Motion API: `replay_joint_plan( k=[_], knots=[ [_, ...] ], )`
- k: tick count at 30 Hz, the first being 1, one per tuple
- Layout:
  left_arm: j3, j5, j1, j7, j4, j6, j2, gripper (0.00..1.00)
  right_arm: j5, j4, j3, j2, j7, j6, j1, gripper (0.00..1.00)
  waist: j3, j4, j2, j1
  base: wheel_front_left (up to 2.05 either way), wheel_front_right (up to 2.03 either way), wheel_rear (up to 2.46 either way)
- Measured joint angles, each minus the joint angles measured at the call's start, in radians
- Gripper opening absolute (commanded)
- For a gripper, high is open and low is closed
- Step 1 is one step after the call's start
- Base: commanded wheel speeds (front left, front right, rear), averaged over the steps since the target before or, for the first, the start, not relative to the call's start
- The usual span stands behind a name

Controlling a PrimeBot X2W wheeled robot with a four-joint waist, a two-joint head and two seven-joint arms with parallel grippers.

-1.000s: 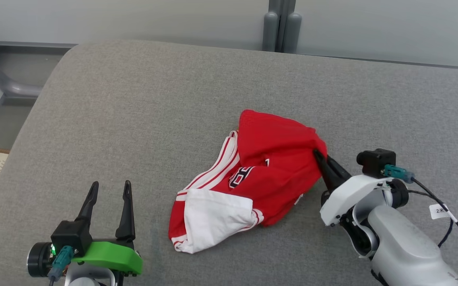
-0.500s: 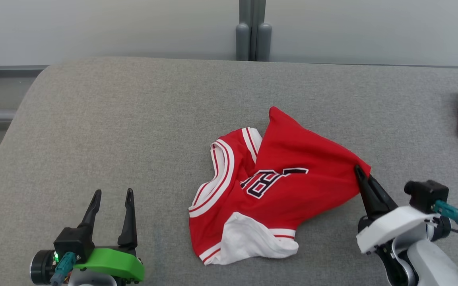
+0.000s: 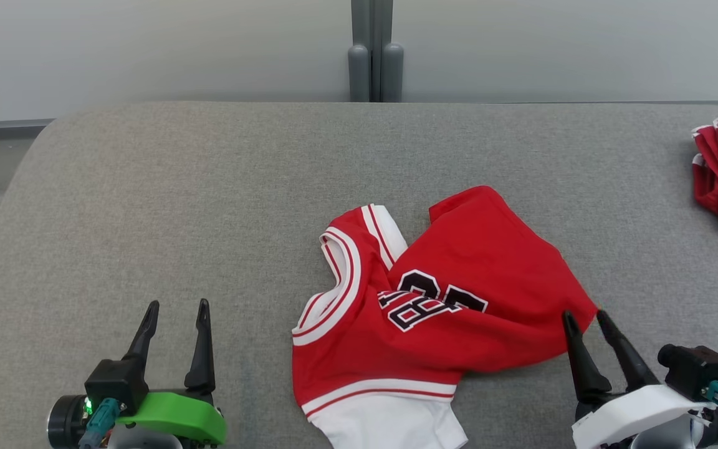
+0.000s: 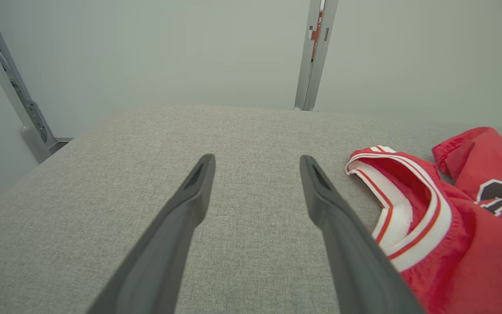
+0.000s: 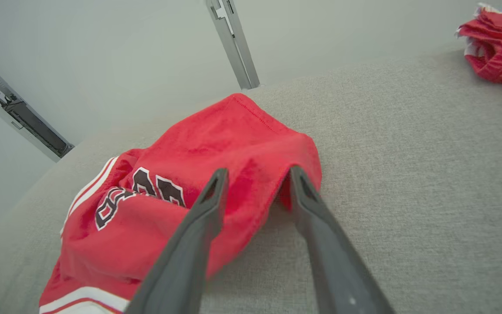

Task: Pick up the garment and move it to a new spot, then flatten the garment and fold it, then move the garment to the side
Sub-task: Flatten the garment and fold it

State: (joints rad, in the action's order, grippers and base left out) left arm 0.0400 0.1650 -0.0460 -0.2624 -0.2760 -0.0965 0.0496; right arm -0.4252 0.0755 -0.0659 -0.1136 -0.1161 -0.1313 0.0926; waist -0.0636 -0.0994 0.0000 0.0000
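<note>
Head view: your jersey (image 3: 477, 299) lies diagonal, near-left to far-right, neck facing left.
Right gripper (image 3: 582, 313): parted at its corner.
Left gripper (image 3: 177, 303): spread.

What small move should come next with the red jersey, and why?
Probably shut the right end effector on the nearest corner of the jersey and draw it outward. It stands open at that corner, the jersey lies crumpled with a fold across the lettering, and the left end effector is open, clear of the cloth.
</note>
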Motion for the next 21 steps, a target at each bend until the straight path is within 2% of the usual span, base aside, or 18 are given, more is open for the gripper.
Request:
replay_joint_plan(
  k=[6, 10, 15, 21],
  knots=[
    [-0.008, -0.008, 0.000, 0.000, 0.000, -0.002, 0.000, 1.00, 0.076, -0.078, 0.034, 0.002, -0.051, 0.000, -0.012, 1.00, 0.009, 0.025, 0.0000, 0.0000, 0.00, 0.00, 0.00],
    [-0.014, -0.017, -0.001, 0.000, 0.002, -0.005, 0.000, 1.00, 0.117, -0.107, 0.015, -0.009, -0.102, 0.000, -0.039, 1.00, 0.010, 0.046, 0.0000, 0.0000, 0.00, 0.00, 0.00],
    [-0.011, -0.027, -0.019, 0.000, -0.005, -0.009, 0.000, 1.00, 0.143, -0.098, -0.002, -0.008, -0.132, 0.000, -0.046, 1.00, 0.004, 0.062, 0.0000, 0.0000, 0.00, 0.00, 0.00],
    [0.012, -0.055, -0.129, 0.000, -0.019, -0.019, 0.012, 1.00, 0.154, -0.066, -0.011, 0.003, -0.142, 0.000, -0.071, 1.00, -0.016, 0.078, 0.0000, 0.0000, 0.00, 0.00, 0.00]
  ],
)
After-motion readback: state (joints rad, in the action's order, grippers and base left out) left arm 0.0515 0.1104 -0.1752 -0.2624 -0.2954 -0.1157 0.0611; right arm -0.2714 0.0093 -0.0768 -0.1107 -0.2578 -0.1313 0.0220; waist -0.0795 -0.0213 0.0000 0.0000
